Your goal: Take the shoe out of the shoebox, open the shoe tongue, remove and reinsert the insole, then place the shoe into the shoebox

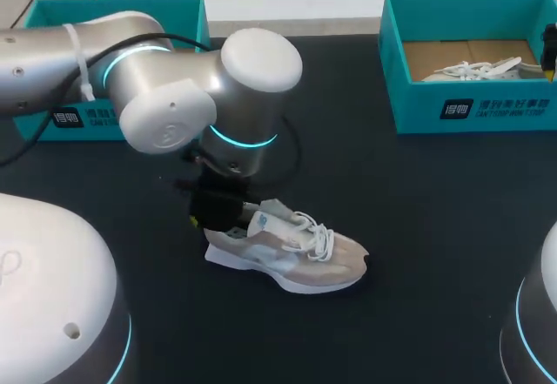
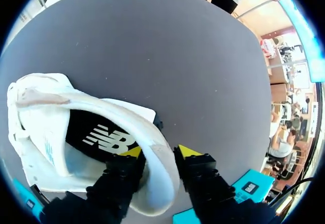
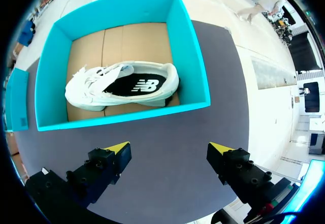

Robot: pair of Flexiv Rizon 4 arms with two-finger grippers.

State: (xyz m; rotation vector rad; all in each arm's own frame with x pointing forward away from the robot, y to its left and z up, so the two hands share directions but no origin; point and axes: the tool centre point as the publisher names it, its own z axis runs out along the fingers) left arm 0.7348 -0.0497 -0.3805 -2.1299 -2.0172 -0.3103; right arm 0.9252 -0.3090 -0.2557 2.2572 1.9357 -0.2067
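One shoe (image 1: 291, 249) is set on the table (image 1: 435, 218) near the middle, toe to the right, out of the shoebox (image 1: 470, 110) at the far right; its heel collar (image 2: 161, 170) is clamped by the left gripper (image 2: 159, 154), one finger inside above the dark insole (image 2: 101, 138), one outside; the right gripper (image 3: 169, 150) is held with fingers apart and empty, just on the near side of the shoebox, in which a second shoe (image 3: 122, 84) lies; opening the tongue (image 1: 270, 220) is judged the step in hand; the heel should be pinned firmly while the tongue is drawn up from the right, so that the shoe is not tipped.
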